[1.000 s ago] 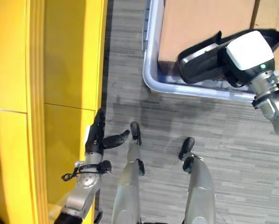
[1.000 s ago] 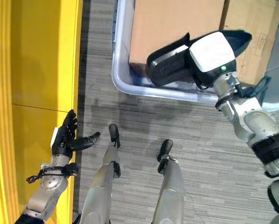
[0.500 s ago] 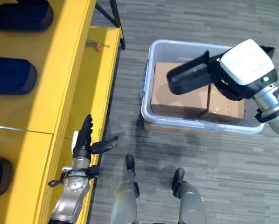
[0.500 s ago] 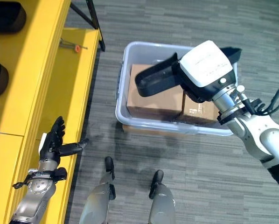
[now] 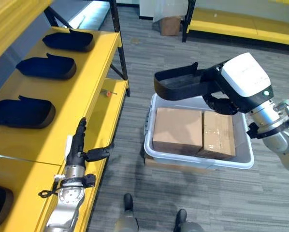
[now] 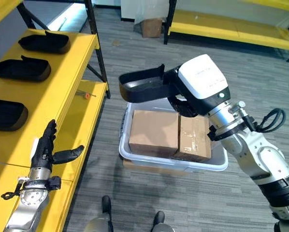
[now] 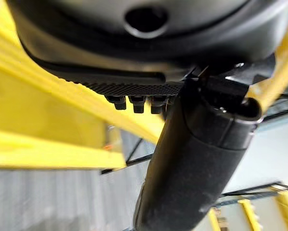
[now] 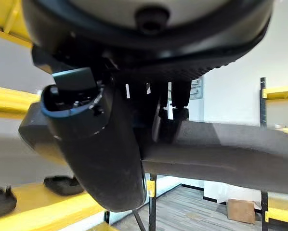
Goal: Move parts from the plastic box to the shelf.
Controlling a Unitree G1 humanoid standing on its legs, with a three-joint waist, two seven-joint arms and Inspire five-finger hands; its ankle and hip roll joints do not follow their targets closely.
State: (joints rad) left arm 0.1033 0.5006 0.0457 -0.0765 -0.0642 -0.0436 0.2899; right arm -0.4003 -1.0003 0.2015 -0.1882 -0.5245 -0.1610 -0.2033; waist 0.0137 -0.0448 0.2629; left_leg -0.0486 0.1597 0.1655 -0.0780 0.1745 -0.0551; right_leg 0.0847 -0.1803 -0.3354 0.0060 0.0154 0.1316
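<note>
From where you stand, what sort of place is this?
Probably a warehouse or factory stockroom: yellow steel shelf racks carrying dark moulded parts, more racking behind, and a plastic box holding cartons on grey carpet. The right hand holds one part.

The yellow shelf (image 5: pixel 62 104) carries four black parts (image 5: pixel 21 111) in a row along its back, leaving its front strip bare beside the left hand (image 5: pixel 79 152). Open grey floor (image 5: pixel 135 125) lies between the shelf and the plastic box (image 5: pixel 197 162). Two cardboard cartons (image 5: pixel 178 130) seem to crowd the box's inside. A black shelf post (image 5: pixel 119 48) stands at the shelf's far corner.
</note>
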